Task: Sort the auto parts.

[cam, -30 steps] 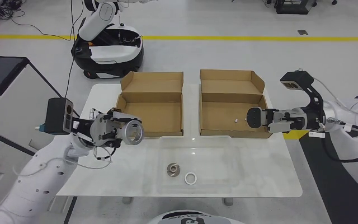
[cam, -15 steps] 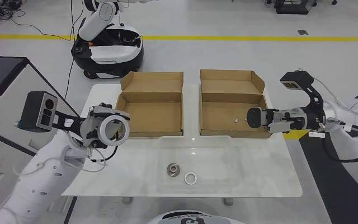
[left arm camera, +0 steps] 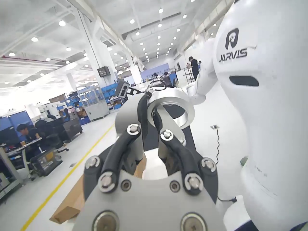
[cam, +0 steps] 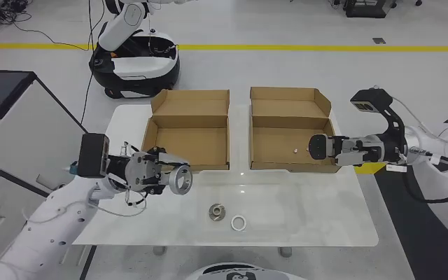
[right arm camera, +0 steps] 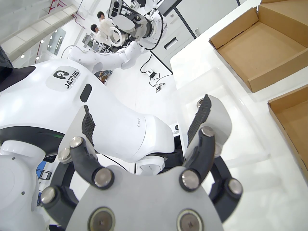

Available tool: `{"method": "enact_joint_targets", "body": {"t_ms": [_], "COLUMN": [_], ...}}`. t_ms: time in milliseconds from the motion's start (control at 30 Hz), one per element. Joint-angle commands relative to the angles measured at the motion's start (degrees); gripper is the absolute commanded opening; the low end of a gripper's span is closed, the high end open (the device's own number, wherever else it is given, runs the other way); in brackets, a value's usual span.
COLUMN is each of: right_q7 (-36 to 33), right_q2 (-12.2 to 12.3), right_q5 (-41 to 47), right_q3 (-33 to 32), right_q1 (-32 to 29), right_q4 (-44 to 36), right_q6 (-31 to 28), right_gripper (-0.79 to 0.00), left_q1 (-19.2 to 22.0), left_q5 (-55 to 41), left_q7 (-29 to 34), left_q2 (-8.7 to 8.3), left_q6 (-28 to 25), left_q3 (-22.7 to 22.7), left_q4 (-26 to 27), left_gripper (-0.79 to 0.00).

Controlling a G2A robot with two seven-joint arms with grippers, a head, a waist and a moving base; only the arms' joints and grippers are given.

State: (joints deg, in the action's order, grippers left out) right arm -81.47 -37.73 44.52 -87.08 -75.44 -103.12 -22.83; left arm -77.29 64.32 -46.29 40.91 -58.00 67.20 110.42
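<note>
My left claw [left arm camera: 150,111] pinches just the wall of the ring [left arm camera: 171,108], one finger inside, one outside; so narrow a hold could, I judge, let it swivel or slip before a box; jaws nearly closed on it, over the table [cam: 329,210], near the left box [cam: 187,143]; my right claw [cam: 316,148] gapes empty by the right box [cam: 287,140].

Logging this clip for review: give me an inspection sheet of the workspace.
Surface: white table with a clear tray at its front.
Job's things: two open cardboard boxes, left box and right box; small part in the right box; metal hub and white ring in the tray.
Clutter: nothing seen.
Grippers: left gripper shut on a metal ring; right gripper open, empty, beside the right box.
Cables: black cable on the floor behind.
Surroundings: another robot's base, yellow floor line.
</note>
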Motion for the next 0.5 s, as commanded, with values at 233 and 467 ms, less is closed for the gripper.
{"method": "enact_joint_targets", "body": {"t_ms": [233, 467], "right_q7": [0.0, 0.0], "right_q2": [0.0, 0.0], "right_q5": [0.0, 0.0], "right_q3": [0.0, 0.0], "right_q1": [0.0, 0.0], "right_q4": [0.0, 0.0], "right_q6": [0.0, 0.0], "right_gripper": [0.0, 0.0], "left_q1": [-0.1, -0.2], "left_q5": [-12.3, -21.0], "left_q7": [0.0, 0.0], "left_q2": [0.05, 1.92], "left_q6": [0.0, 0.0], "left_q3": [-0.2, 2.2], "left_q4": [4.5, 7.4], "left_gripper": [-0.785, -0.785]}}
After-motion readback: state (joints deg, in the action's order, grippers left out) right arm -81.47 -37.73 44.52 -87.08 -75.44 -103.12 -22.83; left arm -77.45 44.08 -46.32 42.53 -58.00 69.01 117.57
